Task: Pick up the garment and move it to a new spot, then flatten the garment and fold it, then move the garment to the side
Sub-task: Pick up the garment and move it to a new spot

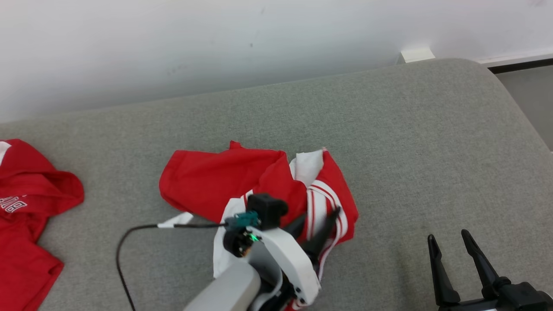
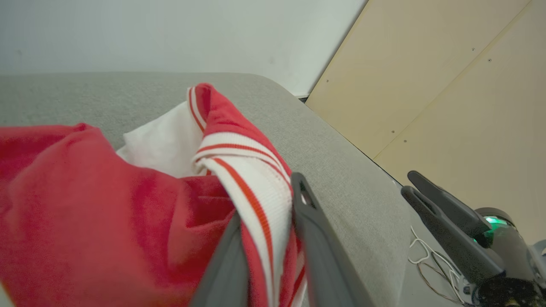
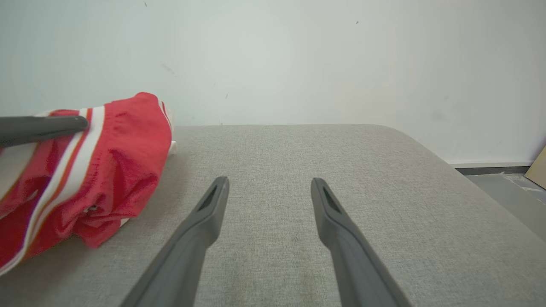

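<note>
Grey upholstered cushion (image 1: 389, 129). White wall (image 1: 173, 43) behind it. Red lettered shirt (image 1: 34, 185) lying on its left end. Beige panel (image 2: 448, 85) beyond its rounded corner.

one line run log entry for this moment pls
left gripper: opening at garment striped trim | right gripper: open, empty, above grey cushion | garment: crumpled, not yet flat

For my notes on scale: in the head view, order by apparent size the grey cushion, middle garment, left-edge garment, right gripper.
1. grey cushion
2. middle garment
3. left-edge garment, cropped by the frame, so its rank is unsure
4. right gripper, though near the camera
</note>
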Available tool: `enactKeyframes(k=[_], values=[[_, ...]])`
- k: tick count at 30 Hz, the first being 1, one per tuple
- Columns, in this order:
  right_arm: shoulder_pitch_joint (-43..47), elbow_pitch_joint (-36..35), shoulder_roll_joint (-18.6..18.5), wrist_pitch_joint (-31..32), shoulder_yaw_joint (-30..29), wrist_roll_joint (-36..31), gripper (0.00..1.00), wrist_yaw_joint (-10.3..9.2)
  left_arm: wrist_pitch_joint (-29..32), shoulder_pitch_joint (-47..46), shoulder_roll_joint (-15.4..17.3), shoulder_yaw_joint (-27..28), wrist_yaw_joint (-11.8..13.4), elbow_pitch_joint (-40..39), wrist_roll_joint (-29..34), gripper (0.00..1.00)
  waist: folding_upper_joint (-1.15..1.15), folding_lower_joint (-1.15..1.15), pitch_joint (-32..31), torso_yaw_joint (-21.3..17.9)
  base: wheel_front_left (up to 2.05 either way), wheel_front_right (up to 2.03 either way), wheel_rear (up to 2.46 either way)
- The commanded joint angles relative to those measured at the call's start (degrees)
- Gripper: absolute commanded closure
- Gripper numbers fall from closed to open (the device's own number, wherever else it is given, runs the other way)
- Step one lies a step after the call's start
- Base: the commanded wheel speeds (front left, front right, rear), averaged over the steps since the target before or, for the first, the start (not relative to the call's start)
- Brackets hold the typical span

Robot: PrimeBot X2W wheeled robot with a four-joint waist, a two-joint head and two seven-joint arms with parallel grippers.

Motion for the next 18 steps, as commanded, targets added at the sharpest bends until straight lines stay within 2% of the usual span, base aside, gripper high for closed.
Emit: enactKeyframes(k=[1,4,7,10,14,15,18], values=[[-0.43,0.23,0.00,0.04,-0.25,0.13,0.00,-0.16,-2.02,0.19,0.26,-3.44,0.37,1.43,-2.48,0.00,0.00,0.00,0.49,-0.47,0.00,0.00,0.00],[-0.22,0.38,-0.01,0.04,-0.90,-0.06,0.00,-0.16,-5.09,-0.74,0.23,-7.41,0.87,3.11,-4.77,0.00,0.00,0.00,0.17,0.04,0.00,0.00,0.00],[0.24,0.10,-0.27,0.04,-1.74,-0.40,0.00,-0.16,-9.13,-1.08,0.24,-8.68,1.54,4.06,-5.91,0.00,0.00,0.00,-0.66,0.96,0.00,0.00,0.00],[1.04,-0.62,-0.57,0.04,-2.94,-0.75,0.00,-0.16,-11.89,-0.57,0.58,-7.86,2.85,4.61,-4.69,0.00,0.00,0.00,-1.77,2.22,0.00,0.00,0.00],[2.31,-1.37,-1.08,0.04,-4.70,-1.04,0.00,-0.16,-13.55,2.30,3.35,-4.46,5.67,2.95,-2.52,0.00,0.00,0.00,-3.60,4.07,0.00,0.00,0.00],[2.31,-1.37,-1.08,0.04,-4.70,-1.04,0.00,-0.16,-13.55,2.30,3.35,-4.46,5.67,2.95,-2.52,0.00,0.00,0.00,-3.60,4.07,0.00,0.00,0.00],[3.62,-1.98,-1.38,0.04,-6.34,-1.02,0.00,-0.16,-13.88,4.85,5.48,-0.47,8.10,-0.24,-0.21,0.00,0.00,0.00,-5.00,5.57,0.00,0.00,0.00]])
